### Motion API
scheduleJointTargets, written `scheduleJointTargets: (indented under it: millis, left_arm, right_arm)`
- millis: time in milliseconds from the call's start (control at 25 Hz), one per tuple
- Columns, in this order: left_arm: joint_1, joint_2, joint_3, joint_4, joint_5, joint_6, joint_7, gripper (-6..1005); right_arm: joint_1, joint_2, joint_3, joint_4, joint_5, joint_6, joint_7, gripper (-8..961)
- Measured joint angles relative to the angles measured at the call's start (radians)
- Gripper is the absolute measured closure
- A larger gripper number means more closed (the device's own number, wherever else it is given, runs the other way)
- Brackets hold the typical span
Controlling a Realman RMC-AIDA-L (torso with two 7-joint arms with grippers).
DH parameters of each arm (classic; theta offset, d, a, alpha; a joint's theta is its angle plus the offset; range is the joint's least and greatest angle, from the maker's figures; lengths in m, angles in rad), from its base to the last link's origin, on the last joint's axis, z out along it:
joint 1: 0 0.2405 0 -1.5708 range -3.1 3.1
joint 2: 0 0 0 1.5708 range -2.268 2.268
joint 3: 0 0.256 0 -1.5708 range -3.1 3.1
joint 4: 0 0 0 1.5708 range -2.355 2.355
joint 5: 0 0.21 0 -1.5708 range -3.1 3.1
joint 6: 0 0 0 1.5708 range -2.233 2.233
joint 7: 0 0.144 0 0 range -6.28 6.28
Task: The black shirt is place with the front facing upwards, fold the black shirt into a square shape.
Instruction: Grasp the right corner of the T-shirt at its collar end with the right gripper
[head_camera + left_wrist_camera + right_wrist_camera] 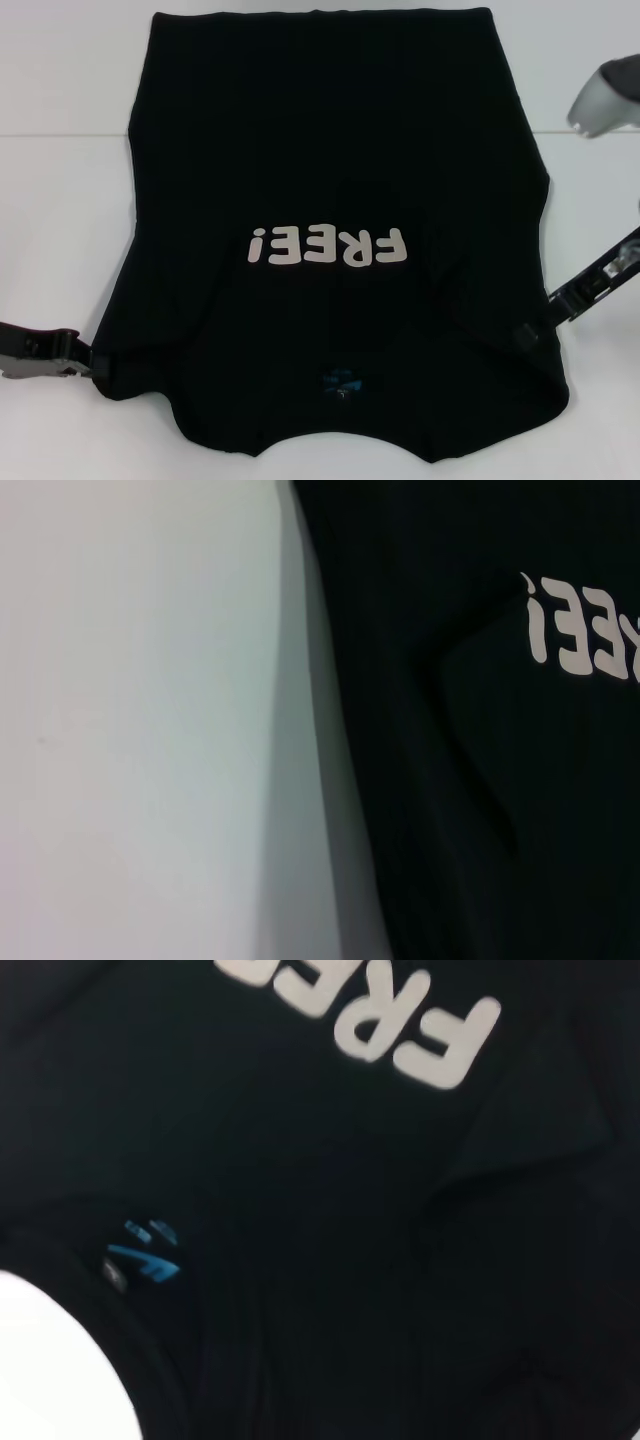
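Head view: the black shirt (340, 230) lies spread on the white table (60, 200), print side up, collar nearest the robot and hem at the far edge. The "FREE!" print (328, 245) sits mid-chest; the blue neck label (342, 383) is just inside the collar. The left gripper (88, 360) meets the shirt's near left corner, the right gripper (535, 325) its near right edge. Whether either pincer is spread or pinching cloth cannot be told, as black fingers merge with black fabric. Judgement: the arms are working at the shoulders toward a two-handed first fold, though whether each is in place yet cannot be told. The left wrist view adds the shirt's side edge against bare table and a diagonal crease beside the print. The right wrist view adds the collar curve and label close up. Neither shows fingers.
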Motion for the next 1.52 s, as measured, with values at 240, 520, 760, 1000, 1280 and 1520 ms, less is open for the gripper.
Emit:
scheduleJointTargets:
  millis: [240, 520, 760, 1000, 1280, 1520]
  left_arm:
    - [0.000, -0.001, 0.000, 0.000, 0.000, 0.000, 0.001, 990]
    - [-0.002, -0.002, 0.000, 0.000, 0.000, -0.002, 0.002, 989]
    - [-0.002, -0.005, 0.000, 0.000, 0.000, -0.004, 0.008, 988]
    - [-0.003, -0.005, 0.000, 0.000, 0.000, -0.004, 0.011, 987]
    - [-0.003, -0.005, 0.000, -0.002, 0.000, -0.005, 0.013, 986]
    - [-0.003, -0.005, 0.000, -0.008, 0.000, -0.006, 0.014, 985]
  right_arm:
    - [0.004, 0.024, -0.081, 0.024, -0.054, 0.038, 0.028, 224]
    - [0.015, 0.032, -0.089, 0.059, -0.072, 0.057, 0.029, 225]
    - [0.018, 0.043, -0.119, 0.072, -0.072, 0.082, 0.032, 224]
    - [0.019, 0.056, -0.154, 0.072, -0.073, 0.091, 0.038, 223]
    - [0.017, 0.060, -0.181, 0.064, -0.075, 0.086, 0.045, 447]
    - [0.015, 0.055, -0.181, 0.065, -0.075, 0.082, 0.046, 668]
